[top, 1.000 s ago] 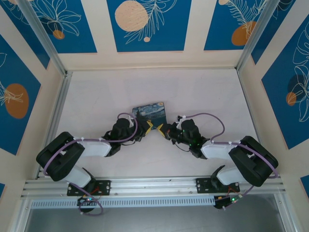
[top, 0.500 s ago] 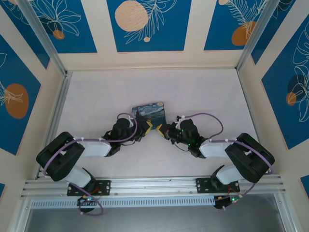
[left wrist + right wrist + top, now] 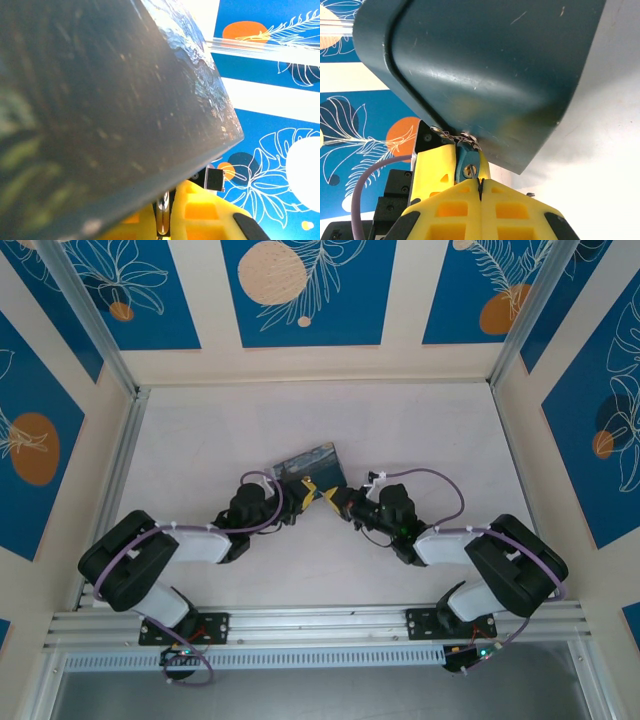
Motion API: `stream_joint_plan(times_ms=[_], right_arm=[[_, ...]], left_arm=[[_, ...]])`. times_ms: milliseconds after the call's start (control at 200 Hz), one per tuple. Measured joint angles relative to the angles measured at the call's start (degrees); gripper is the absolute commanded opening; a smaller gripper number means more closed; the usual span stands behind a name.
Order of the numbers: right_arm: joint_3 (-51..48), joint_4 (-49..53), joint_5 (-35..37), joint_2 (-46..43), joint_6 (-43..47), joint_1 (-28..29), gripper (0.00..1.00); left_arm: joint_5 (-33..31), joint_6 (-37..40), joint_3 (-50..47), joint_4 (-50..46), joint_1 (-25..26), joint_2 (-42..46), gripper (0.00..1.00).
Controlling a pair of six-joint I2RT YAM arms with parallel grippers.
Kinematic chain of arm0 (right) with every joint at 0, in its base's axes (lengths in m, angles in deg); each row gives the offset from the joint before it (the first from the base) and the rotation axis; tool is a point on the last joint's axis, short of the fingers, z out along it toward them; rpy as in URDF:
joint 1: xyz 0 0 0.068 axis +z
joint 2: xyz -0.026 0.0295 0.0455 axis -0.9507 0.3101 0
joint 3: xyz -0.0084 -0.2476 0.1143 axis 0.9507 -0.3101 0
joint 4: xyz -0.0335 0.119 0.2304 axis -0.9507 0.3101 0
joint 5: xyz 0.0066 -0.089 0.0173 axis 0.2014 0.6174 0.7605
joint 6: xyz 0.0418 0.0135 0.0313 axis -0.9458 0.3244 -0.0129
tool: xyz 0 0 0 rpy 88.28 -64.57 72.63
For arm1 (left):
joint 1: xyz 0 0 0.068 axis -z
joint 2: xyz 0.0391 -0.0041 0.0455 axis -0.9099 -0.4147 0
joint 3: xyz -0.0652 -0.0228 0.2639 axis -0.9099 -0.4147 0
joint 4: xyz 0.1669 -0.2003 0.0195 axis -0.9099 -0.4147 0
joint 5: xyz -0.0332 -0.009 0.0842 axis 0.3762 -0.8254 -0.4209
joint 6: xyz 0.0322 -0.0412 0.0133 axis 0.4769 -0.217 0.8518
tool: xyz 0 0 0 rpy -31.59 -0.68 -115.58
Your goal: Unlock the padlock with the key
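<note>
The small blue padlock (image 3: pixel 468 161) hangs by a thin chain (image 3: pixel 447 134) under the raised edge of the painted tin (image 3: pixel 308 466). My left gripper (image 3: pixel 307 490) is shut on the padlock, and its yellow fingers (image 3: pixel 436 165) flank the blue body. In the left wrist view a silvery part of the padlock (image 3: pixel 163 212) sits between the left gripper's (image 3: pixel 167 210) fingers. My right gripper (image 3: pixel 480 183) is shut on the thin grey key (image 3: pixel 480 178), whose tip enters the brass keyhole (image 3: pixel 468 171). In the top view my right gripper (image 3: pixel 333 497) faces the left one, almost touching it.
The tin's dark side (image 3: pixel 485 65) looms right behind both grippers, tilted up off the pale table (image 3: pixel 420 440). Aluminium rails (image 3: pixel 110 480) and blue patterned walls (image 3: pixel 300 290) close in the workspace. A tiny dark speck (image 3: pixel 530 194) lies on the table beside my right fingers.
The tin has tipped, its near edge lifted. Both grippers have shifted slightly away from the bases, and my right gripper has stayed close to the left one.
</note>
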Motion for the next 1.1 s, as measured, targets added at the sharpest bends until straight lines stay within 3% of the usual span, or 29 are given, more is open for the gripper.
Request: stream_joint_plan(times_ms=[510, 1100], right_arm=[[1.3, 0.5, -8.7, 0.0, 1.6, -4.8, 0.00], [4.0, -0.2, -10.3, 5.4, 1.9, -5.2, 0.00]], left_arm=[[0.7, 1.6, 1.1, -5.4, 0.2, 3.5, 0.00], [-2.3, 4.0, 2.3, -6.9, 0.2, 1.3, 0.00]])
